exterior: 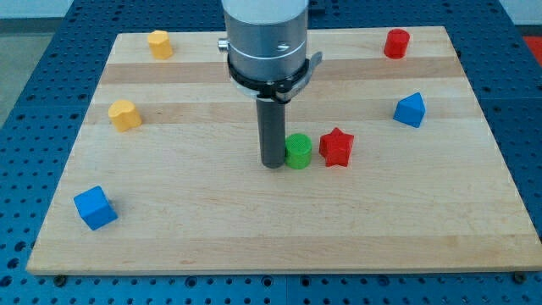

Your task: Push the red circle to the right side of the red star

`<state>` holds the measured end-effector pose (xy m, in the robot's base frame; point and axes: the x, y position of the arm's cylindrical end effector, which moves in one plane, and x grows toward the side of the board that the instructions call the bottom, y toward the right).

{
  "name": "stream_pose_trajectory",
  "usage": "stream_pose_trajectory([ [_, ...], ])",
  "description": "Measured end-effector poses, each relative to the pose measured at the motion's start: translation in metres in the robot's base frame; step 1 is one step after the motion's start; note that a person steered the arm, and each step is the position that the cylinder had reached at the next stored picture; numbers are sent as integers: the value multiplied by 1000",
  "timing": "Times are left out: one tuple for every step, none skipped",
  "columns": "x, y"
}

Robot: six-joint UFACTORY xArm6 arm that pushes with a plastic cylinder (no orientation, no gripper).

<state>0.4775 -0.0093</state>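
One small, rigid, light red plastic circle (396, 42) sits well apart from my tip (273, 163), which, jawless, touches the green circle and needs its top-right flank toward the red plastic star (336, 146).

A single camera looks down at a slant from beyond the near edge of the wooden tabletop (254, 229), facing across it toward the far edge at the view's top. It stands far enough back to take in almost the whole board, with my tip (273, 163) near mid-frame. The arm's upper body is cut off at the view's top.
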Motion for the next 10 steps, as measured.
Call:
stream_pose_trajectory([
  [-3,7],
  [-5,7],
  [-5,7],
  [-59,2],
  [-96,16],
  [-104,63],
  [-129,105],
  [-155,141],
  [-177,179],
  [-185,222],
])
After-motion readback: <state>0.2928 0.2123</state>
